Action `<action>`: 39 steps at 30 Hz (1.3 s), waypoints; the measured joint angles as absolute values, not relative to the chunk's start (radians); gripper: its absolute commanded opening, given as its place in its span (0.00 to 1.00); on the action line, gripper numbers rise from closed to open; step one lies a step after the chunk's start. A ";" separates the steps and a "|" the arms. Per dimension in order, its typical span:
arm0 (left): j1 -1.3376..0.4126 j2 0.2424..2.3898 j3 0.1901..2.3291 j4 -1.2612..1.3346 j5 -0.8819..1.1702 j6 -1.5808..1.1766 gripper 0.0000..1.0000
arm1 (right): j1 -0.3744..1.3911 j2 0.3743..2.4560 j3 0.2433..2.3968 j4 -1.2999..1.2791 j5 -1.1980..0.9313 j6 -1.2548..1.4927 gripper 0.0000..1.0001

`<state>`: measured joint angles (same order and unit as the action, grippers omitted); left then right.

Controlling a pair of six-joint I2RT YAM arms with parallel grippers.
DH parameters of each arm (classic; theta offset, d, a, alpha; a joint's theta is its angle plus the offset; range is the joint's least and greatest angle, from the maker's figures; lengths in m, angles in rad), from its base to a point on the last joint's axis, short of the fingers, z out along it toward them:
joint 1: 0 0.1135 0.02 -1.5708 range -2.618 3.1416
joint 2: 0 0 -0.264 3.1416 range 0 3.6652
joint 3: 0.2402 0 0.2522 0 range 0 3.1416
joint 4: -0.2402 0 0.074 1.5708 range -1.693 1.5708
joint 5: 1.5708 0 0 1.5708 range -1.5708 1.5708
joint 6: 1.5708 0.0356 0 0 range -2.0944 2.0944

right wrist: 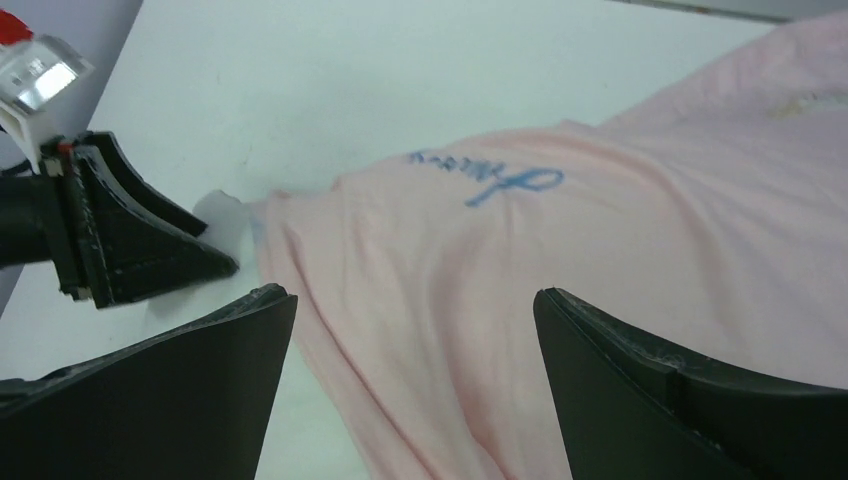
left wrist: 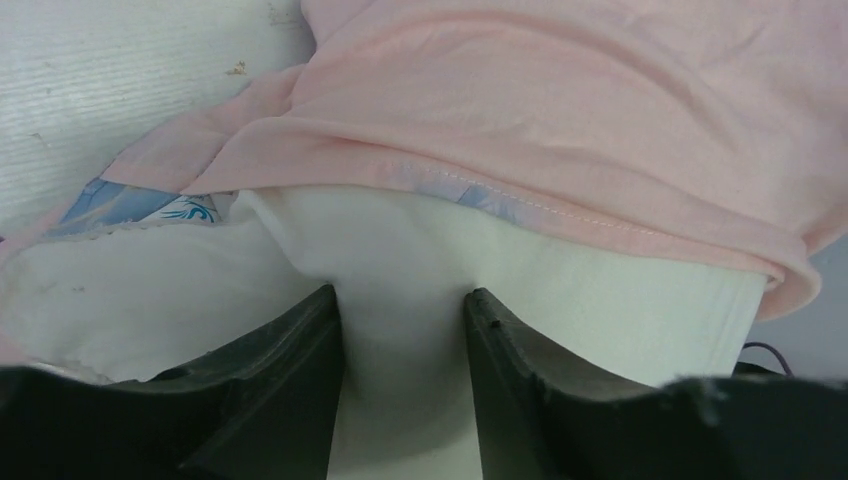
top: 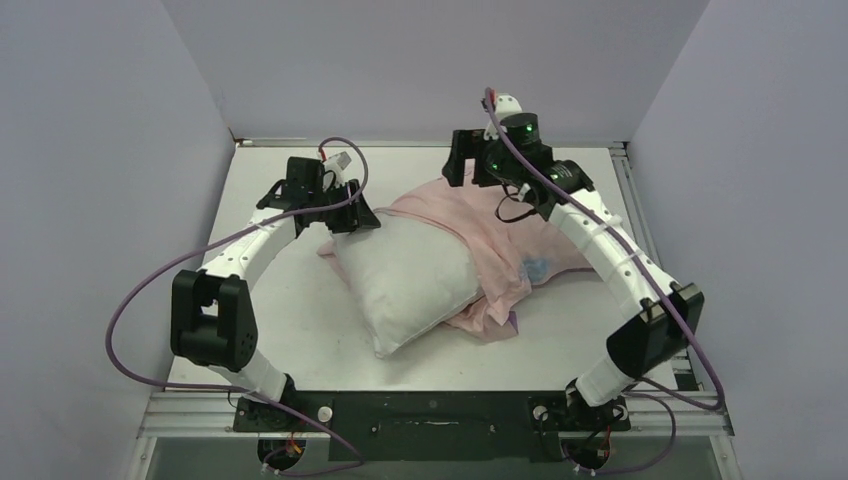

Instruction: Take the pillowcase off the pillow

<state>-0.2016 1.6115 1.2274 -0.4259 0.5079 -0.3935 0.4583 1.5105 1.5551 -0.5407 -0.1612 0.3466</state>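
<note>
The white pillow (top: 410,280) lies mid-table, its near half bare and its far right part still inside the pale pink pillowcase (top: 510,240). My left gripper (top: 352,216) is closing on the pillow's far left corner. In the left wrist view the fingers (left wrist: 400,300) straddle white pillow fabric (left wrist: 400,250) just below the pillowcase's hem (left wrist: 560,130). My right gripper (top: 460,168) is open and empty above the pillowcase's far edge. In the right wrist view its jaws (right wrist: 412,295) stand wide apart over pink cloth with blue writing (right wrist: 490,180). The left gripper (right wrist: 130,245) shows at the left.
Purple walls close in the white table (top: 290,320) at the back and both sides. A blue printed patch of the pillowcase (top: 537,268) shows at its right. Purple cables loop off both arms.
</note>
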 measured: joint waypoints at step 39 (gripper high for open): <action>-0.347 0.886 0.592 -0.232 0.365 -0.626 0.00 | 0.817 2.078 1.941 -0.821 0.060 0.115 0.05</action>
